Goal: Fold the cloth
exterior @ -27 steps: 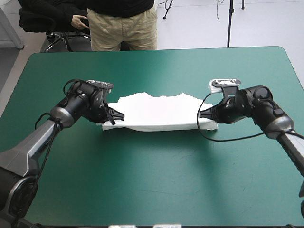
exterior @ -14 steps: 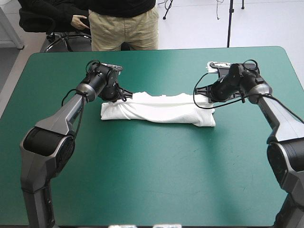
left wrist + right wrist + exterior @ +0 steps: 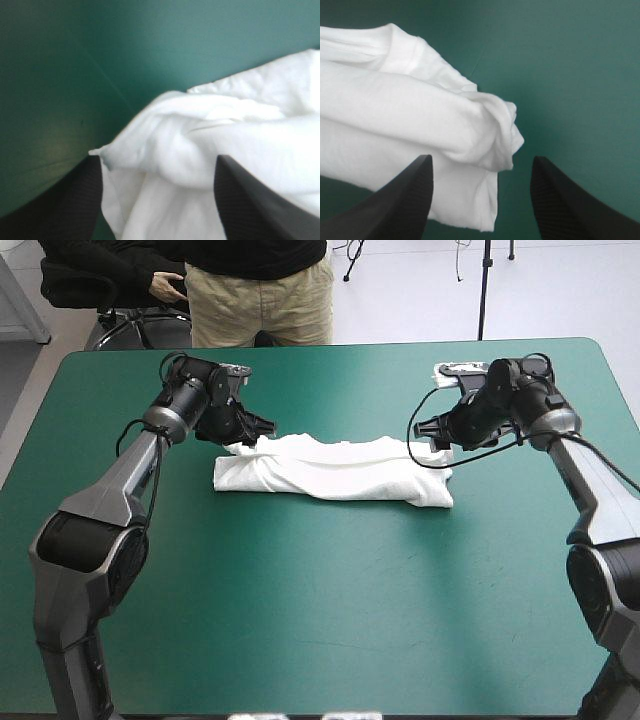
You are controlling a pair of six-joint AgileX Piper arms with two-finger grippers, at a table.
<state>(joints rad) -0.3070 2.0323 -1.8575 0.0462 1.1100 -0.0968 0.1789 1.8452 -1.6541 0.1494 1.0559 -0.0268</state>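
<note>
Now that both arms have let go, the high view shows the T-shirt (image 3: 335,470) lying as a long folded band on the table (image 3: 330,620); that fold looks done. Left wrist view: the left gripper (image 3: 158,162) stands open around one end. Right wrist view: the right gripper (image 3: 482,159) is likewise open at the other end.

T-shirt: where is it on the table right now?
In the high view the T-shirt lies as a long folded bundle on the far half of the table, its ends beside the left end effector and the right end effector.
</note>
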